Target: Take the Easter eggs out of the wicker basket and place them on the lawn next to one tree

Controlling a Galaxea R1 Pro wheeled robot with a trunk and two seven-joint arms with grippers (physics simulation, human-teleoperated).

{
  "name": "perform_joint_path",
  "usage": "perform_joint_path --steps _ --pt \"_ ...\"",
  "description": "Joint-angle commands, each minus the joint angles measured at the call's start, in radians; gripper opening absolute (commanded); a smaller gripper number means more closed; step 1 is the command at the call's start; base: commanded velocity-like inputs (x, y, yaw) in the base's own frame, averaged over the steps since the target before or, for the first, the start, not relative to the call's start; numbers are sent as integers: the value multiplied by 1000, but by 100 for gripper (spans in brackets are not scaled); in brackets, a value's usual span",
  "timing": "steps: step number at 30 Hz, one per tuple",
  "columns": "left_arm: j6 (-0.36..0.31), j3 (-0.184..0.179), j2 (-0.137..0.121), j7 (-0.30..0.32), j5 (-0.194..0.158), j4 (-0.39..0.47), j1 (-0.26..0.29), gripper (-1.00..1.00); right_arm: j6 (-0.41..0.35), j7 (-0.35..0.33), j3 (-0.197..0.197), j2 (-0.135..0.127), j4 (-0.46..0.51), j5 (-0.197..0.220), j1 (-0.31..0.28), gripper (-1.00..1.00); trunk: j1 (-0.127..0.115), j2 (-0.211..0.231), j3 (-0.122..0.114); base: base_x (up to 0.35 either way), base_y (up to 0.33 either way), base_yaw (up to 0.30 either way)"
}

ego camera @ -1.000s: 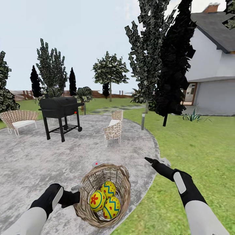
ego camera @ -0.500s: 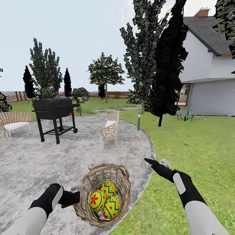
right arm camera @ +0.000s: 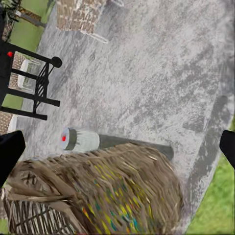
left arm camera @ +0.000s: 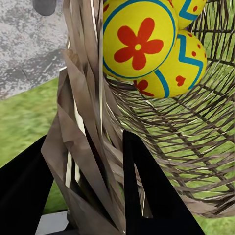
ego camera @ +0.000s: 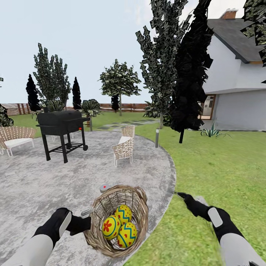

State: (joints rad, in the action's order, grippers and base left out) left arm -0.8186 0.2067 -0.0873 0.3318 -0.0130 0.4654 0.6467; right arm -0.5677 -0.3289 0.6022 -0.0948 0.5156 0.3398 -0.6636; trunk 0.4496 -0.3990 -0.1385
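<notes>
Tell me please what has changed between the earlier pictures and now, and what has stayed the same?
The right gripper has moved down and a little outward, now lower over the edge between paving and lawn. Before that, the camera turned, so the whole garden shifted in the picture. The left gripper still clamps the wall of the basket, and all three eggs still lie inside it.

The wicker basket is a round, tan-brown woven bucket, tilted with its open mouth facing up and toward the camera, its wall clamped by the left pincer. It sits over the edge where grey paving meets the lawn, a wide flat stretch of bright green grass. Inside lie the three Easter eggs, yellow with blue zigzags and red dots, touching one another; the nearest shows a red flower. A pale-trunked tree with mottled dark green foliage stands far off on the lawn.
</notes>
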Motion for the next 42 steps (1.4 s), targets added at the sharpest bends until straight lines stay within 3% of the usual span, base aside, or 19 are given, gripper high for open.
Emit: perform_joint_path --steps 1,3,5,6,8,15,42 --pt "-8 6 2 2 -16 1 1 -100 -12 2 34 -39 -4 3 -1 100 0 -1 0 0 0 0" --pt "-8 7 3 3 -16 1 1 -100 -39 1 70 -136 -18 4 1 100 0 -1 0 0 0 0" --pt "-8 7 4 2 -16 1 1 -100 -59 -1 91 -215 -108 4 1 100 0 -1 0 0 0 -36" --pt "-8 7 4 2 -16 1 1 -100 -62 -3 97 -243 -141 4 1 100 0 -1 0 0 0 -166" --pt "-8 7 5 1 -16 1 1 -100 -63 -5 102 -270 -171 4 3 100 0 -1 -1 0 0 -208" --pt "-8 6 6 1 -16 1 1 -100 -52 -5 104 -279 -231 1 15 100 0 -1 9 0 0 -139" --pt "-8 5 3 2 -16 1 1 -100 -28 -4 105 -284 -236 -7 16 100 0 -1 50 0 0 -134"
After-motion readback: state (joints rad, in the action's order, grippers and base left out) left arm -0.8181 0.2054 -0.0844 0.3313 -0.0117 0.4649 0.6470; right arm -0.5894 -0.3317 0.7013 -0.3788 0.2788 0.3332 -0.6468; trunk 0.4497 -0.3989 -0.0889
